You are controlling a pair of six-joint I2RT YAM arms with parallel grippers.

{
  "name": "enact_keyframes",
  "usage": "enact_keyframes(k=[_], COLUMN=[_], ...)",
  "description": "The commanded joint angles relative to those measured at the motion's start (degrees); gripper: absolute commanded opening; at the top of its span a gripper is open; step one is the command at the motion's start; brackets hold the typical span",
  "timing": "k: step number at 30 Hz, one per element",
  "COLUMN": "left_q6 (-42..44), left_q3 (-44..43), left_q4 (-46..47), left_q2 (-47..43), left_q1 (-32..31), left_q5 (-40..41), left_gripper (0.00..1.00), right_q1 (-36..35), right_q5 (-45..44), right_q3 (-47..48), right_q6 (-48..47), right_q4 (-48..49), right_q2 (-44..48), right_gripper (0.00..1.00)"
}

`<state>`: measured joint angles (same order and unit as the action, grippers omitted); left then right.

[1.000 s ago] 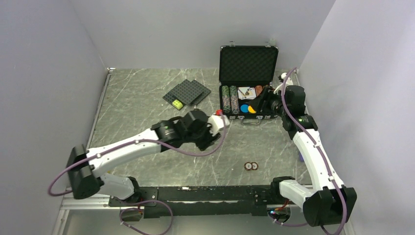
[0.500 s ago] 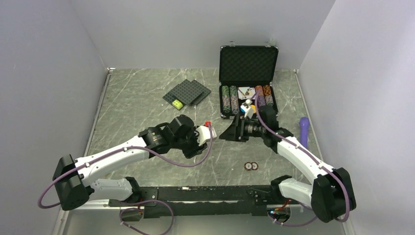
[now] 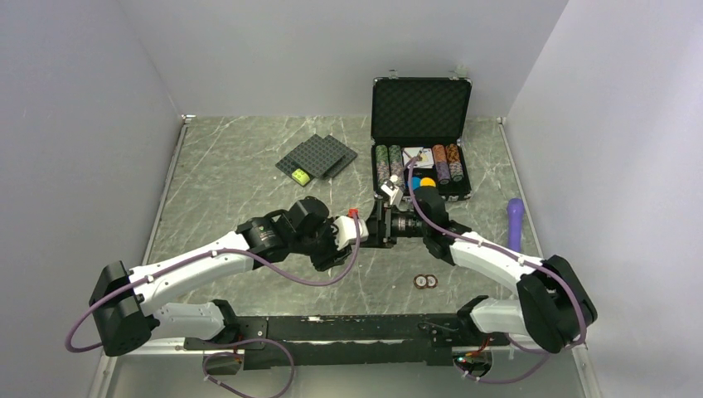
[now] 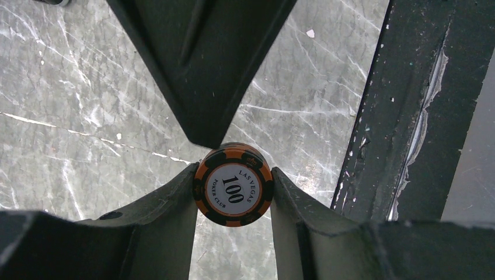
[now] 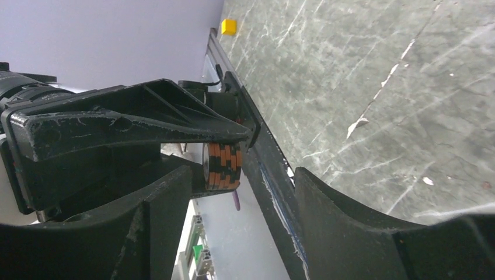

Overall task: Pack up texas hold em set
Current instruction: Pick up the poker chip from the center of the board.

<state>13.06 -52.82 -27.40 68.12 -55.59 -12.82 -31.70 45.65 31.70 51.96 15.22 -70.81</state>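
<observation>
left wrist: left gripper clamped orange chip stack, short of briefcase; right gripper closed in on it, likely taking handover.

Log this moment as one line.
left jaws: shut on orange chip stack | right jaws: open, facing stack | briefcase: open, lid up | phase: handover, likely

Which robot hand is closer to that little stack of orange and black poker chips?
Left. The left gripper is shut on the stack of orange and black poker chips, one finger on each side. The right gripper faces it, open, one fingertip at its edge.
</observation>
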Motion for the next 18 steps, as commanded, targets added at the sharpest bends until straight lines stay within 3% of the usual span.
enact_keyframes(k=[1,6,12,15,18], left_q6=[1.44,1.42,1.36,1.36,1.28], left_q3=[-0.30,-0.01,0.07,0.08,0.08], left_q4=[2.86,3.18,3.38,3.32,3.34], left_q2=[-1.31,-1.80,-1.87,-1.72,-1.59], left_q1=[-0.39,-0.65,-0.96,-1.22,-1.45], left_q5=[-1.45,-0.92,-0.81,-0.26,0.22], left_gripper=[0.00,0.00,0.00,0.00,0.00], right_q1=[-2.34,-4.45,-6.58,-7.46,-7.82], right_q5=[1.19,1.06,2.15,2.25,2.25], right_q3=[1.27,1.79,1.40,1.93,2.15], right_q6=[2.43,2.45,6.13,6.35,6.22], right_q4=[6.59,6.79,13.47,14.13,13.72], right_q2=[-1.66,-3.86,-6.19,-6.54,-6.54], right_gripper=[0.68,0.64,0.57,0.48,0.30])
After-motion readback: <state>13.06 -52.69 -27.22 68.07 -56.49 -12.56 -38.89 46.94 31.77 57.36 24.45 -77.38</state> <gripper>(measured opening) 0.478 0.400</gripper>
